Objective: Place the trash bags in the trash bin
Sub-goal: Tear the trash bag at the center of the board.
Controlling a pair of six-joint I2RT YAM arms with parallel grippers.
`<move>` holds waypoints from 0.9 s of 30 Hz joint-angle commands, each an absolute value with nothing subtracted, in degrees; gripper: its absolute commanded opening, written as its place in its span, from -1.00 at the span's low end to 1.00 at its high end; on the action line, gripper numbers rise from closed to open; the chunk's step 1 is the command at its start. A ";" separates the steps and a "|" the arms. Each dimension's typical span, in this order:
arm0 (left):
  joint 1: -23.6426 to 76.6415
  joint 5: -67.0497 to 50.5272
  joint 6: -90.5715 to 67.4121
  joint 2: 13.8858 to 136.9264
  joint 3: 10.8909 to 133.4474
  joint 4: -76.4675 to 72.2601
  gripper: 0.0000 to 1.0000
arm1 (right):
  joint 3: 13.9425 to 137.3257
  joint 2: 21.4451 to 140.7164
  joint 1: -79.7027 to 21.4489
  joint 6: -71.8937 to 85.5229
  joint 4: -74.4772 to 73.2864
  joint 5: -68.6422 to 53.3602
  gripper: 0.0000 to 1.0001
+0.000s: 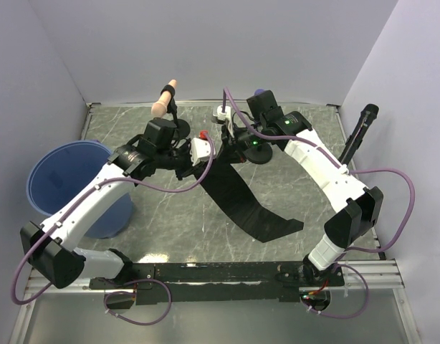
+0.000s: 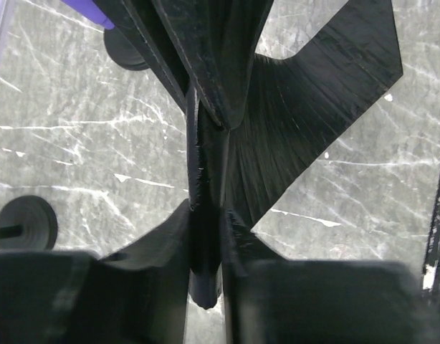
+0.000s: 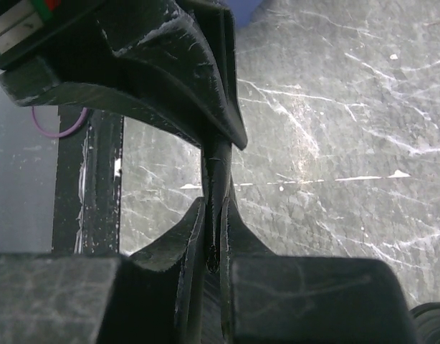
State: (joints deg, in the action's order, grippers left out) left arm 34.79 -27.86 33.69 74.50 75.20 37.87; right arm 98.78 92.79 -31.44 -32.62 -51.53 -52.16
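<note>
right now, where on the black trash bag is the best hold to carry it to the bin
Its bunched top edge, pinched from either side across the fold. The trash bag is a thin limp sheet, trailing onto the table, so only gathered material fills the fingers; the left gripper and right gripper grip there.

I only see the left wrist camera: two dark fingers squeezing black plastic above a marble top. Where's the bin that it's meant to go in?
Observer: The trash bin stands at the left edge of the table.
Operator: Is anything else holding the plastic?
Observer: Yes, the right gripper pinches the same trash bag.
Operator: Is it all in the air?
Observer: No, its lower end lies on the table.
</note>
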 commanded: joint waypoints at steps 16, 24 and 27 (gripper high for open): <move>29.01 -40.78 26.90 78.31 89.38 44.56 -0.99 | 92.20 84.99 -21.36 -21.11 -43.08 -55.71 0.98; 28.39 -41.22 26.19 77.17 90.17 44.12 -0.99 | 97.11 89.91 -25.93 -16.70 -36.13 -57.56 0.98; 28.39 -40.26 24.79 76.99 90.70 43.69 -0.99 | 99.49 92.63 -26.37 -15.48 -35.51 -60.98 0.98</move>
State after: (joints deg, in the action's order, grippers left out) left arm 28.69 -39.00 26.61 78.37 88.51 43.94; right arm 94.83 89.93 -25.65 -17.54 -39.70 -55.64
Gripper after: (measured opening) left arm 0.061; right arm 0.991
